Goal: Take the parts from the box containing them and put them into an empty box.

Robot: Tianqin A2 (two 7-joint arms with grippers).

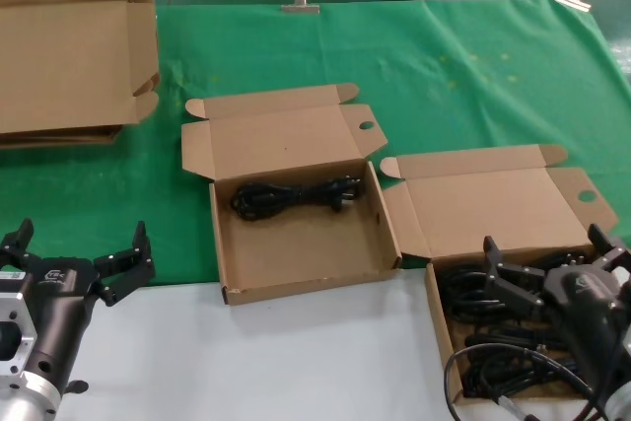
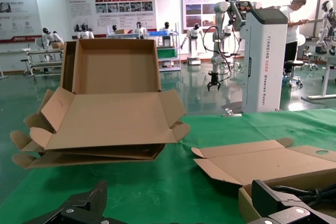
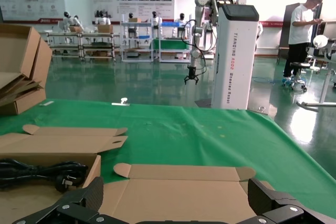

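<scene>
The middle mailer box (image 1: 306, 244) lies open with one black power cord (image 1: 296, 194) across its far side. The right-hand mailer box (image 1: 503, 209) lies open too, with several bundled cords (image 1: 473, 303) in its tray. My right gripper (image 1: 544, 248) is open and empty, hovering just above that tray. In the right wrist view, the right gripper (image 3: 176, 200) faces that box's lid (image 3: 184, 192), with the middle box's cord (image 3: 42, 174) beside it. My left gripper (image 1: 81, 244) is open and empty at the front left, beside the middle box. The left gripper (image 2: 178, 203) also shows in its own wrist view.
Open cardboard mailer boxes are stacked at the back left, also in the left wrist view (image 2: 105, 124). Green cloth (image 1: 444, 66) covers the far table; bare white tabletop (image 1: 296, 362) runs along the front. Metal clips (image 1: 301, 2) hold the cloth's far edge.
</scene>
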